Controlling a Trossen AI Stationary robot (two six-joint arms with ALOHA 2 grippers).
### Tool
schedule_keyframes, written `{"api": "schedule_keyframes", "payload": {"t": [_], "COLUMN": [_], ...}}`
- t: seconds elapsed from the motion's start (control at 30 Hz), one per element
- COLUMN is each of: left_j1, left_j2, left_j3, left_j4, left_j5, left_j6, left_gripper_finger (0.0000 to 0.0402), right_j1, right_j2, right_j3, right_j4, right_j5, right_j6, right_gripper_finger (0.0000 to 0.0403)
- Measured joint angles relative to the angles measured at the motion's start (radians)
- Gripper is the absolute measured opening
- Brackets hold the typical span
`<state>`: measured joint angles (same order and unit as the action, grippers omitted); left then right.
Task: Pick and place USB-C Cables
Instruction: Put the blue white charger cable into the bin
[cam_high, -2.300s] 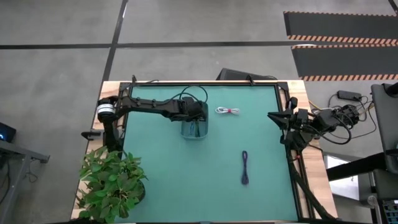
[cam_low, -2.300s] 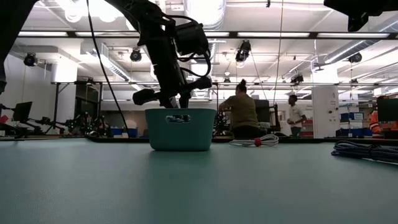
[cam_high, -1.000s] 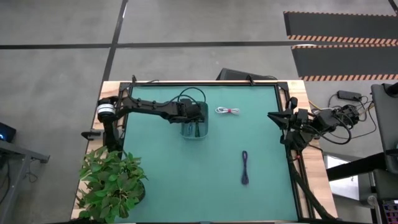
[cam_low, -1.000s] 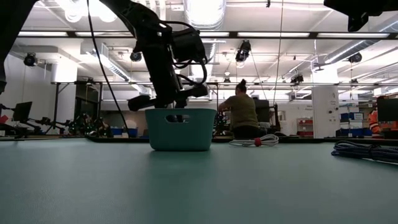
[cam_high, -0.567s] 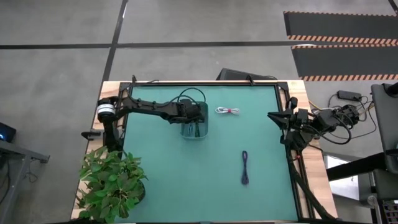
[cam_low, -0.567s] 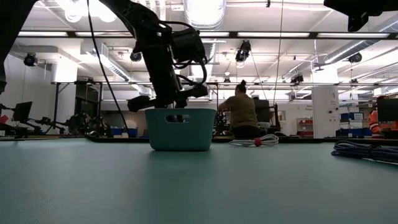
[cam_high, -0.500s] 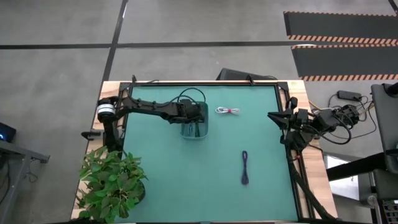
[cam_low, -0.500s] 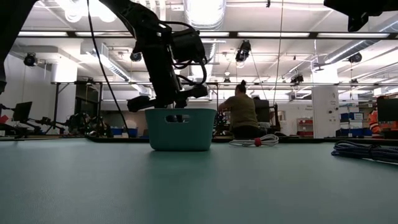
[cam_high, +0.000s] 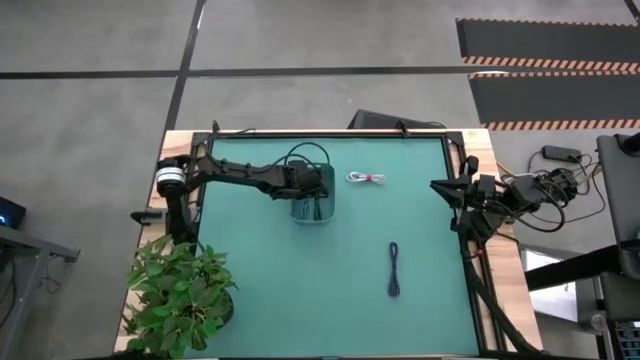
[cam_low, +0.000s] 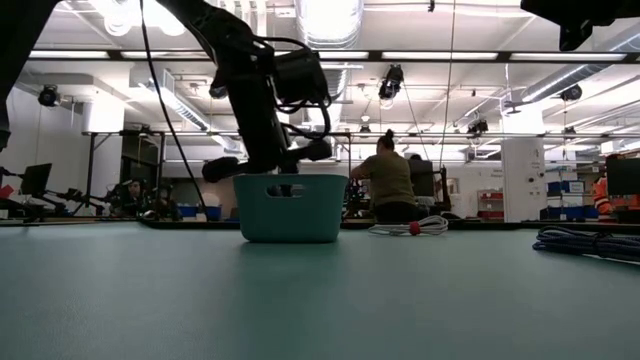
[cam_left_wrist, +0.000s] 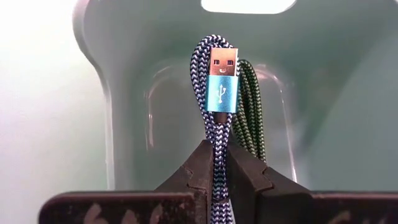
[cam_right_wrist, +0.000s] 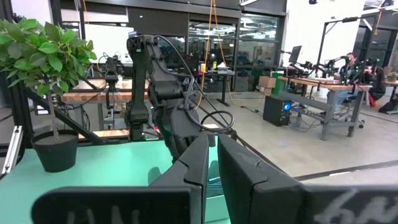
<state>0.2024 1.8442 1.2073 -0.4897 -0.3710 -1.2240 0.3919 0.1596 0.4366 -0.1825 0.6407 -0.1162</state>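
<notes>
Teal plastic fills most of what I get from the left wrist: the bin sits straight below my left gripper, whose fingers are clenched on the blue cable. The braided bundle stands up between the fingertips with its blue plug end on top, and the dark green cable lies on the bin floor directly behind it. From overhead I have the left arm reaching across the far-left part of the green mat, with the left gripper over the bin. At table height the wrist hangs just above the bin's rim, so the rim and walls block any sight of what is inside from that side.

The white cable with its red tie lies on the mat just right of the bin, apart from it. The dark purple cable lies stretched out near the middle-right of the mat, well apart from the bin and the white one.

My right gripper waits at the right edge of the table, its two fingers slightly apart with nothing between them.

A potted plant stands at the near-left corner, close to the left arm's base. Beyond the table, a seated person shows behind the bin, with others farther back.
</notes>
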Motion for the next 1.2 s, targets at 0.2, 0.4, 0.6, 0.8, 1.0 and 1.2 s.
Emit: {"api": "schedule_keyframes", "payload": {"t": [0.2, 0.4, 0.6, 0.8, 1.0, 1.2], "left_j1": [0.0, 0.0, 0.0, 0.0, 0.0, 0.0], "left_j2": [0.0, 0.0, 0.0, 0.0, 0.0, 0.0], "left_j3": [-0.03, -0.037, -0.038, -0.038, -0.038, -0.038], "left_j4": [0.033, 0.056, 0.061, 0.063, 0.063, 0.063], "left_j5": [0.011, 0.012, 0.011, 0.011, 0.01, 0.01], "left_j6": [-0.002, -0.001, -0.001, 0.0, -0.001, -0.001], "left_gripper_finger": [0.0015, 0.0015, 0.0015, 0.0015, 0.0015, 0.0028], "right_j1": [0.0, 0.0, 0.0, 0.0, 0.0, 0.0], "right_j2": [0.0, 0.0, 0.0, 0.0, 0.0, 0.0], "right_j3": [0.0, 0.0, 0.0, 0.0, 0.0, 0.0], "right_j4": [0.0, 0.0, 0.0, 0.0, 0.0, 0.0], "right_j5": [0.0, 0.0, 0.0, 0.0, 0.0, 0.0], "right_j6": [0.0, 0.0, 0.0, 0.0, 0.0, 0.0], "right_gripper_finger": [0.0027, 0.0027, 0.0027, 0.0027, 0.0027, 0.0027]}}
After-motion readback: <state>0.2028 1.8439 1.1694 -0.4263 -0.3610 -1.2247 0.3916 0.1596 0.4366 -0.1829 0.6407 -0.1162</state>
